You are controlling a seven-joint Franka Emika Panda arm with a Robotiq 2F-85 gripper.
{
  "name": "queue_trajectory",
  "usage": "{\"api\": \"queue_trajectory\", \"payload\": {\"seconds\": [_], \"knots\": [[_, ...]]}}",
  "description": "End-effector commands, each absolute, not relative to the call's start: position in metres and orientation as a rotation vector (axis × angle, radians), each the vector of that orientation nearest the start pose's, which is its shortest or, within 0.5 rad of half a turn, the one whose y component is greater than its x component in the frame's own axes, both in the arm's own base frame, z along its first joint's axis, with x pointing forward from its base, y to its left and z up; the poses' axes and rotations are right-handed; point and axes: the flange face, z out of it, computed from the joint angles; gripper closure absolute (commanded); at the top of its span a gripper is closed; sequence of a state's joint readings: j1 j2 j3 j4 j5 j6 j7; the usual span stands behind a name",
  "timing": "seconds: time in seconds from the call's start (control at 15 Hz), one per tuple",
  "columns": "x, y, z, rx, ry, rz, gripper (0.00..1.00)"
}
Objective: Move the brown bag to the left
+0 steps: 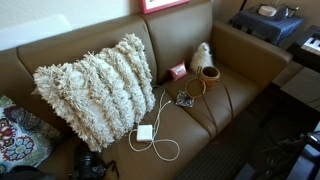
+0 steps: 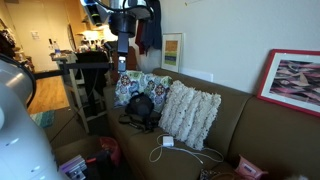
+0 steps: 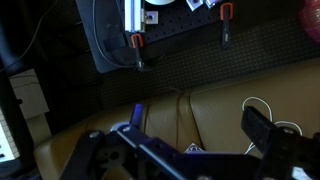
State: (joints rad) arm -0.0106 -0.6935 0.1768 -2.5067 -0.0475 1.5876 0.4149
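The gripper (image 3: 195, 125) is hanging open and empty, well apart from the brown bag (image 1: 208, 73), which is sitting just beside the pink box (image 1: 177, 71) near the couch armrest (image 1: 245, 50). Open seat (image 1: 197, 120) is extending toward the shaggy pillow (image 1: 95, 85).

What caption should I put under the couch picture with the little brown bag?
A brown bag sits on a couch beside a white plush toy and pink box, near a shaggy pillow.

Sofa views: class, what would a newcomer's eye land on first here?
The big shaggy cream pillow leaning against the back of the brown sofa dominates. Beside it a white charger trails its cable over the seat, with the small brown bag further along, near a white plush item.
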Motion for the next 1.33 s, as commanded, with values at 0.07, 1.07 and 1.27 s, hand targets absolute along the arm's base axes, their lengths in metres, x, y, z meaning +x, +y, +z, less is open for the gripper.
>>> {"api": "queue_trajectory", "payload": {"seconds": [0.07,1.07,1.27], "knots": [[0.313,0.053,0.491,-3.226,0.811,0.240,0.00],[0.371,-0.093,0.575,-2.973,1.483,0.000,0.00],[0.382,-0.102,0.580,-2.952,1.507,-0.001,0.00]]}}
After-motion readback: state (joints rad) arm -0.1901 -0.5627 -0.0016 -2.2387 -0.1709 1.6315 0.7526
